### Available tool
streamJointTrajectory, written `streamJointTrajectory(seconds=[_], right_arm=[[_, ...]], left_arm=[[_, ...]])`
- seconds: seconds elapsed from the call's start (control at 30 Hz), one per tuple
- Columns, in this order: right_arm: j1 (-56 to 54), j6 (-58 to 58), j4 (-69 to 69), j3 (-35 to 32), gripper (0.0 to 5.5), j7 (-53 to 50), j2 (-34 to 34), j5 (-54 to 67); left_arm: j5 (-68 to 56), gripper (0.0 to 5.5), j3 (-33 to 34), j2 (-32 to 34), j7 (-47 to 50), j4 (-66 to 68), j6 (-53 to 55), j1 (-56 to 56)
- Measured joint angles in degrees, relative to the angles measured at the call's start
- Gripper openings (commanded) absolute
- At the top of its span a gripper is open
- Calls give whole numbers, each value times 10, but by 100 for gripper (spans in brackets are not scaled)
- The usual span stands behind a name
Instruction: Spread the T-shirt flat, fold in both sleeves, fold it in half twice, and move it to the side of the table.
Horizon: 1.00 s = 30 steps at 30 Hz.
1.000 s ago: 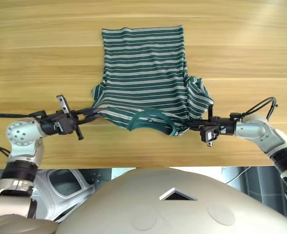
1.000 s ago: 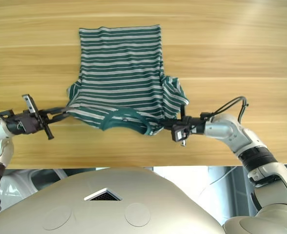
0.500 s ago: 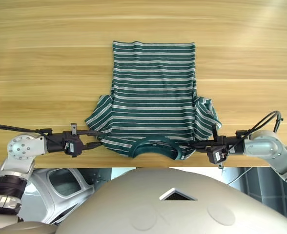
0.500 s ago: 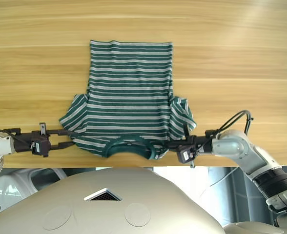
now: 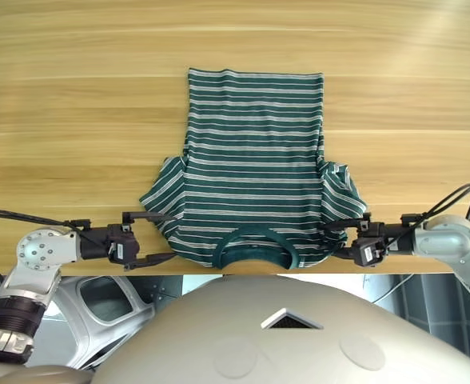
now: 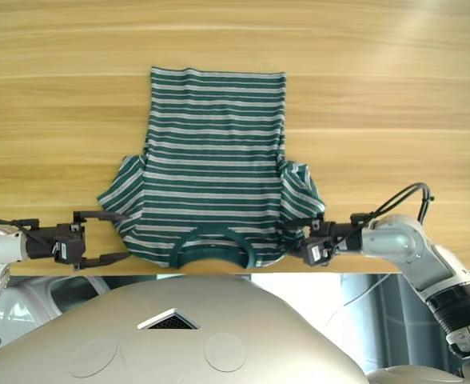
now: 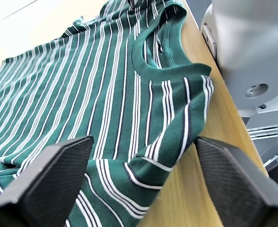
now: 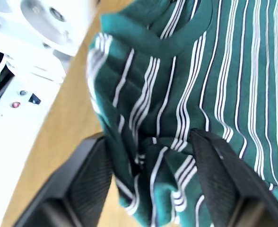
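The T-shirt (image 5: 255, 184) is lying on the table (image 5: 75, 96) with its hem toward the far side and its collar (image 5: 255, 244) right at the near edge. The body and left sleeve are lying fairly flat, but the right sleeve (image 5: 343, 186) is sitting crumpled against its side.

I am holding my left claw (image 5: 173, 236) wide open around the near left shoulder. My right claw (image 5: 331, 242) is also standing open, with bunched shoulder fabric lying between its fingers.

Hazards I am judging from this position:
- The collar is resting so close to the table edge that any further pull toward me risks dragging the shirt off.
- The right claw, if closing here, is likely to be pinching several layers, so the sleeve would be lifting with the body.
- Folding over the right sleeve in this crumpled state is likely to be trapping wrinkles and giving an uneven stack.
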Motion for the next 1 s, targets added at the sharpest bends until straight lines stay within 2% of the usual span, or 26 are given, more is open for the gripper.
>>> streamJointTrajectory(seconds=[0.17, 0.27, 0.4, 0.57, 0.67, 1.0], right_arm=[[27, -50, 1, -76, 416, 25, -33, 124], [25, -56, 31, -106, 468, 39, -32, 153], [34, -70, 41, -145, 536, 55, -25, 201], [52, -81, 32, -169, 536, 79, -2, 243], [52, -81, 26, -176, 536, 94, 7, 254], [65, -74, -4, -189, 536, 136, 39, 267]], left_arm=[[-123, 540, 32, 12, -36, -33, -9, 4], [-185, 540, 70, 12, -58, -41, -1, -5], [-75, 540, 108, 13, -24, 70, -9, -49], [148, 540, 122, 26, 90, 157, -8, -91], [213, 540, 125, 32, 136, 146, -10, -86], [277, 540, 90, 37, 203, 101, -12, -100]])
